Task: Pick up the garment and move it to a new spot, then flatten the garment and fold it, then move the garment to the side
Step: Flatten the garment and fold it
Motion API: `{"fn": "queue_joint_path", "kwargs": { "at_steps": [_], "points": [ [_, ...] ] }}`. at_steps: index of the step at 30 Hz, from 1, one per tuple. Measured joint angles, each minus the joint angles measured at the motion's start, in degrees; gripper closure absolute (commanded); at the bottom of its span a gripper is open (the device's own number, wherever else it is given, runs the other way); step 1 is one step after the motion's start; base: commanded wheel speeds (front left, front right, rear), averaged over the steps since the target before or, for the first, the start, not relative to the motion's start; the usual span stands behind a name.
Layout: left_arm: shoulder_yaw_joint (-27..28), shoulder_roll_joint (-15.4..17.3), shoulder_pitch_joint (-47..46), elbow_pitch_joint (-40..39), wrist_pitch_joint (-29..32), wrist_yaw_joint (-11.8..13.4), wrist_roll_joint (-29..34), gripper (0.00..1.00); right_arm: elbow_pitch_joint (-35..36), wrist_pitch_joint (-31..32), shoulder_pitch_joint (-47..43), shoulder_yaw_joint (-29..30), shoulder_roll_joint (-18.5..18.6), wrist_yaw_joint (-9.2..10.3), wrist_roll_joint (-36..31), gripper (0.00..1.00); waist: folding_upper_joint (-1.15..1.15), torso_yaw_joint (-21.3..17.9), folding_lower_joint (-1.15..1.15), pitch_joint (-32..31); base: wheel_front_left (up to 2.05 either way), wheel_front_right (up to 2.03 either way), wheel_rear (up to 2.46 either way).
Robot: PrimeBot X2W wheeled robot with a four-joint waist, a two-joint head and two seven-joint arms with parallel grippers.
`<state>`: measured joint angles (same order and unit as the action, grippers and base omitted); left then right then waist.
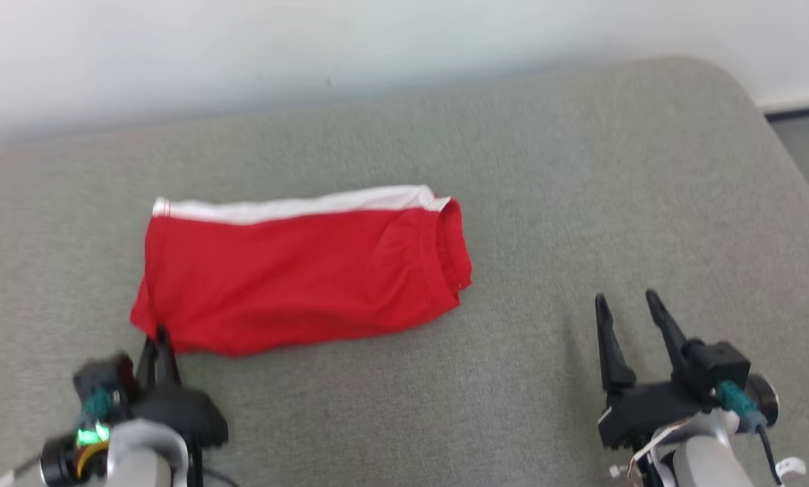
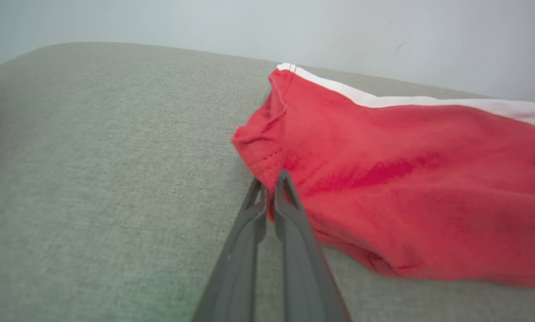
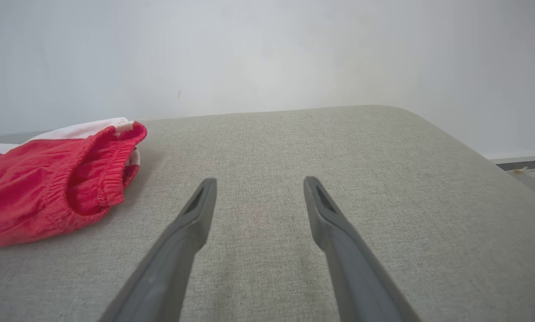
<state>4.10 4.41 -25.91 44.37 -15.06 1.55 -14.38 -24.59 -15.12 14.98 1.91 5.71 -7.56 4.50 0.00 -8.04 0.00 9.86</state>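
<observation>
Dark fingers of the left gripper (image 2: 270, 179) are pressed together on the near left corner of the garment (image 1: 296, 277), a sliver of red cloth showing between them. The garment, red with a white stripe along its far edge, lies flat on the grey upholstered surface (image 1: 580, 169), its elastic waistband toward the right. Well apart from it, the right gripper (image 1: 625, 297) is over bare fabric, fingers spread wide. Beyond rises a pale wall (image 1: 377, 40).

Black, long-fingered left claw (image 1: 159, 333) and right claw (image 1: 625, 296), teal plugs (image 1: 732, 396), pale forearms (image 1: 699, 463)
</observation>
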Motion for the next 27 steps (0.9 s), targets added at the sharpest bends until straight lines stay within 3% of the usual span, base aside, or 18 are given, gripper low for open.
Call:
{"fn": "queue_joint_path", "kwargs": {
  "at_steps": [11, 12, 14, 15, 27],
  "points": [
    [0.5, -1.5, 12.1, -5.4, 0.0, -0.1, 0.5, 1.0, -1.1, 0.0, -5.0, 0.6, -1.3, 0.0, -0.5, 0.0, 0.0, 2.0, -0.01, -7.5, 0.0, 0.0, 0.0],
    [0.6, -1.5, 12.5, -6.0, 0.0, -0.1, 0.7, 0.84, -1.2, 0.0, -5.1, 0.6, -1.3, 0.0, -0.6, 0.0, 0.0, 2.2, -0.01, -7.9, 0.0, 0.0, 0.0],
    [0.6, -1.5, 13.1, -7.1, 0.0, 0.2, 1.6, 0.09, -1.1, 0.0, -5.5, 0.5, -1.4, 0.0, -0.6, 0.0, -0.01, 2.5, -0.01, -8.5, 0.0, 0.0, 0.0],
    [0.9, -1.5, 13.5, -7.5, 0.0, 0.3, 1.8, 0.0, -1.2, 0.0, -5.6, 0.4, -1.4, 0.0, -0.6, 0.0, 0.0, 2.6, -0.01, -8.7, 0.0, 0.0, 0.0],
    [1.4, -1.5, 20.6, -17.2, 0.0, 2.3, 8.1, 0.0, -1.0, 0.0, -5.8, -0.2, -2.0, 0.0, -0.5, 0.0, -0.01, 2.2, -0.01, -9.9, 0.0, 0.0, 0.0]
  ]
}}
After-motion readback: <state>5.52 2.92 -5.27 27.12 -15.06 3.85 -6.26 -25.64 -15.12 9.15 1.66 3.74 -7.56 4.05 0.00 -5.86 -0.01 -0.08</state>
